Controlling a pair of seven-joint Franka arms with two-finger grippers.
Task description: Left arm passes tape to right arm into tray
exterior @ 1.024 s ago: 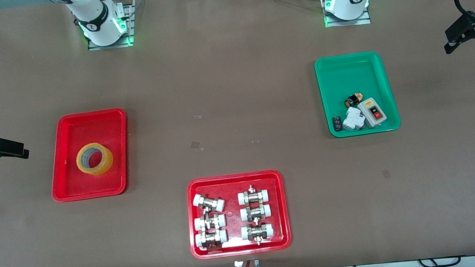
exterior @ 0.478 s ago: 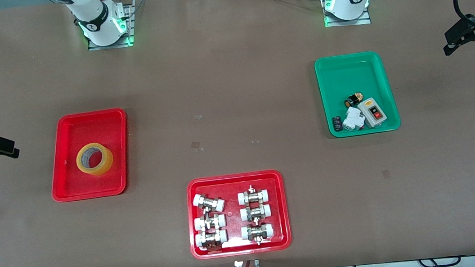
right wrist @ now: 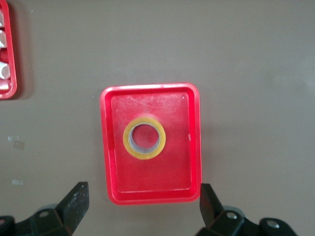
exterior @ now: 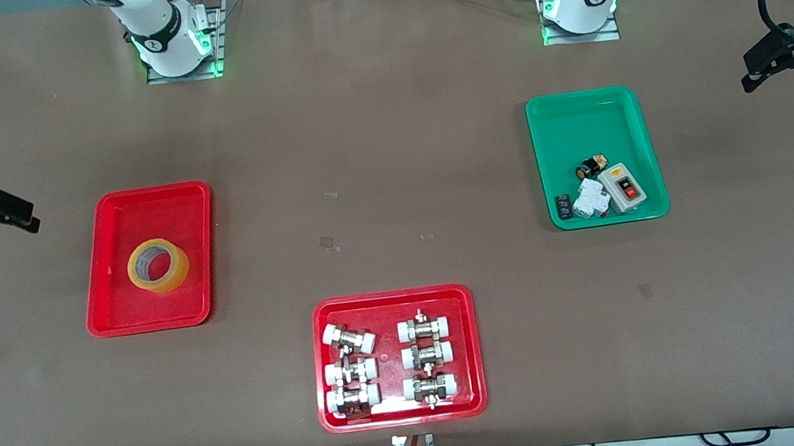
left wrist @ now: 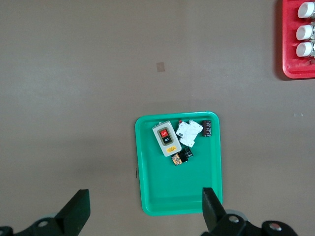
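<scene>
The tape (exterior: 158,265), a yellow translucent roll, lies flat in the narrow red tray (exterior: 136,197) toward the right arm's end of the table. It also shows in the right wrist view (right wrist: 144,138), in the middle of that tray (right wrist: 150,198). My right gripper (exterior: 25,215) is open and empty, up in the air over bare table beside the tray; it also shows in its wrist view (right wrist: 142,206). My left gripper (exterior: 782,81) is open and empty, high over the table's left-arm end, and shows in its wrist view (left wrist: 145,209).
A green tray (exterior: 591,108) with a switch box and small electrical parts lies toward the left arm's end, seen also in the left wrist view (left wrist: 179,196). A wider red tray (exterior: 390,299) with several pipe fittings lies nearest the front camera.
My right gripper has pulled back from the tray and shifted toward the robots' base side of the table. The tape and trays have not moved. The left gripper has barely moved.
</scene>
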